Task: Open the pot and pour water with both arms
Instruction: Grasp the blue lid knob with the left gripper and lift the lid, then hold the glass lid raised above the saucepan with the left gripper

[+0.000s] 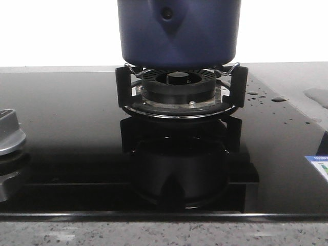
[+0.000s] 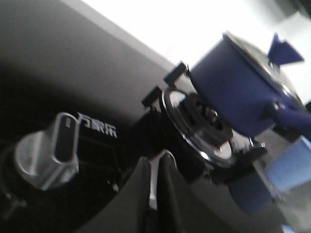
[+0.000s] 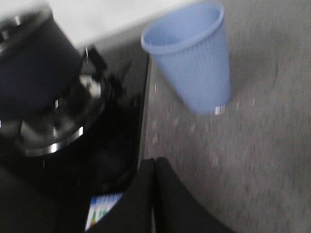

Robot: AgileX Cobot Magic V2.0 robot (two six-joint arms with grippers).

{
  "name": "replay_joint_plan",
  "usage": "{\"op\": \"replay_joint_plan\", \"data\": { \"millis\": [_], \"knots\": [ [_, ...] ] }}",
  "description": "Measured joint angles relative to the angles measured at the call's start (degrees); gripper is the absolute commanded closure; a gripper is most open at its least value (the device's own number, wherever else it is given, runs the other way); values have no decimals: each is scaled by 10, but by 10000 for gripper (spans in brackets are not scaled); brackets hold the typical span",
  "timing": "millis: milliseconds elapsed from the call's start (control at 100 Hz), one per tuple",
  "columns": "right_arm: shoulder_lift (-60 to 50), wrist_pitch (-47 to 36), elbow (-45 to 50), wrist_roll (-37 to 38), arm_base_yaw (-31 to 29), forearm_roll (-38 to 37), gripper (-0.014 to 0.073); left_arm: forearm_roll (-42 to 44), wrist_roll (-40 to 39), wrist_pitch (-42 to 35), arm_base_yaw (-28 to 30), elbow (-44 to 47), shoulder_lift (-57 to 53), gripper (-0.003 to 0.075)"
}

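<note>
The dark navy-blue pot (image 1: 178,32) stands on the black burner ring (image 1: 178,87) at the back middle of the black glass hob. In the left wrist view the pot (image 2: 238,90) shows with a lid, a blue knob (image 2: 283,49) and a blue side handle (image 2: 293,119). It is a dark blur in the right wrist view (image 3: 34,73). My left gripper (image 2: 155,160) is shut and empty, over the hob short of the burner. My right gripper (image 3: 154,162) is shut and empty, over the hob's right edge. Neither gripper shows in the front view.
A light blue plastic cup (image 3: 192,58) stands on the grey speckled counter right of the hob; it also shows in the left wrist view (image 2: 286,170). A silver control knob (image 1: 9,132) sits at the hob's left (image 2: 46,153). Water drops (image 1: 264,97) and a sticker (image 1: 318,166) lie at the right.
</note>
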Motion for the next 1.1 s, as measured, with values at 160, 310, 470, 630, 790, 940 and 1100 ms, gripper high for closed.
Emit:
{"op": "replay_joint_plan", "data": {
  "millis": [160,310,470,630,790,940,1100],
  "knots": [
    [81,120,-58,-3,12,53,659,-68,107,102,0,-49,75,740],
    [123,137,-83,-76,31,148,659,-209,298,181,0,-91,151,740],
    [131,100,-88,-235,34,245,659,-309,489,242,0,-146,251,740],
    [131,42,-89,-338,35,270,655,-322,625,256,-10,-218,350,653],
    [131,11,-89,-360,35,274,501,-323,726,250,-62,-299,438,356],
    [131,-7,-89,-362,35,276,184,-323,773,210,-102,-371,516,206],
    [131,-22,-89,-364,35,276,9,-323,807,183,-117,-448,600,169]
  ]
}}
